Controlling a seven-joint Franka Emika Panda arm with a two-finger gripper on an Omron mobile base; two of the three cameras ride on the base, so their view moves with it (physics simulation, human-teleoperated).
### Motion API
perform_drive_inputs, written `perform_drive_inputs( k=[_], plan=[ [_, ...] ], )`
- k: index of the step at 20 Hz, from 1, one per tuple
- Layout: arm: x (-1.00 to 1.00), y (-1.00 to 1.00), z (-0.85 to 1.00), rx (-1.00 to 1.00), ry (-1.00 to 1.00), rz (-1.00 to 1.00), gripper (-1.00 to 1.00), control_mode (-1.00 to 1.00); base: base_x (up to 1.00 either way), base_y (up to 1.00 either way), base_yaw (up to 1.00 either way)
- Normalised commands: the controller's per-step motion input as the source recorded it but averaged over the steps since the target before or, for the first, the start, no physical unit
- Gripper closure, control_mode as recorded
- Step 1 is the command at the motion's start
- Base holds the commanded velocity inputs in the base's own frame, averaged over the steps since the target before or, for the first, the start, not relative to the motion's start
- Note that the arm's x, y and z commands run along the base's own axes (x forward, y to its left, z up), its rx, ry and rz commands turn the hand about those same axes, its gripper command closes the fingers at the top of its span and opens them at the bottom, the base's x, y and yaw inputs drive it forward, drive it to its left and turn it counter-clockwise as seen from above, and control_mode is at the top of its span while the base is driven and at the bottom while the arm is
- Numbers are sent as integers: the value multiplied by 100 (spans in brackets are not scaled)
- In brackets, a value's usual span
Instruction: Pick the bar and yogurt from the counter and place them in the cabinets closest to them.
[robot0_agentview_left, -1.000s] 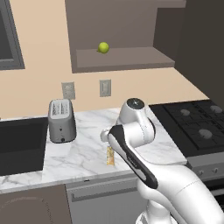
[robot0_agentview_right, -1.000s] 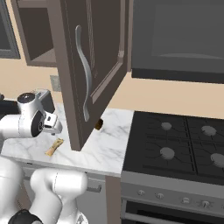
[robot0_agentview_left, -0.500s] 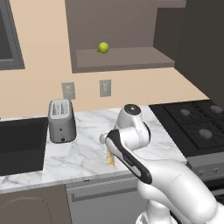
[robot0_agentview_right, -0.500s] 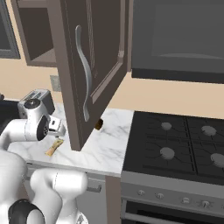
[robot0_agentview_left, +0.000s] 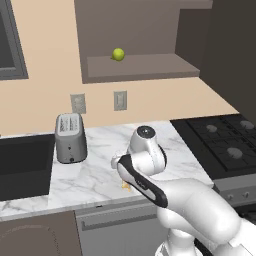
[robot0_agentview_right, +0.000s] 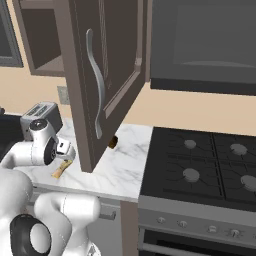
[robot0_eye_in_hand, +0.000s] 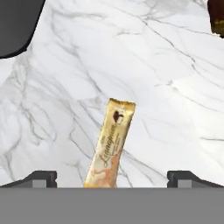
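A: Closest in?

B: Fingers (robot0_eye_in_hand: 45, 178) spread wide, two dark tips low at either side, pinching nothing.

A: And between them?

B: The bar (robot0_eye_in_hand: 110, 143), flat on the white marble table (robot0_eye_in_hand: 166, 87), near end about midway between the tips, slightly toward the left one.

A: Long axis?

B: Running away from the hand, leaning a little to the right at the far end. So roughly crosswise to the closing line; good for pinching across the narrow width.

A: Contact?

B: None visible; hanging above, probably needing a straight descent.

A: Farther out?

B: Dark brown lump (robot0_eye_in_hand: 216, 17) at the far right corner, well apart. Toaster (robot0_agentview_left: 69, 137) beyond, then the open cabinets (robot0_agentview_left: 142, 67) on the wall.
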Motion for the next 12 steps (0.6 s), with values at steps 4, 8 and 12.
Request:
perform_drive_inputs(
  k=[4,8,12],
  plan=[
    [11,5,-27,0,0,-3,-100,-100,0,0,0],
    [13,0,-25,0,0,-5,-100,-100,0,0,0],
    [14,0,-25,0,0,-6,-100,-100,0,0,0]
  ],
)
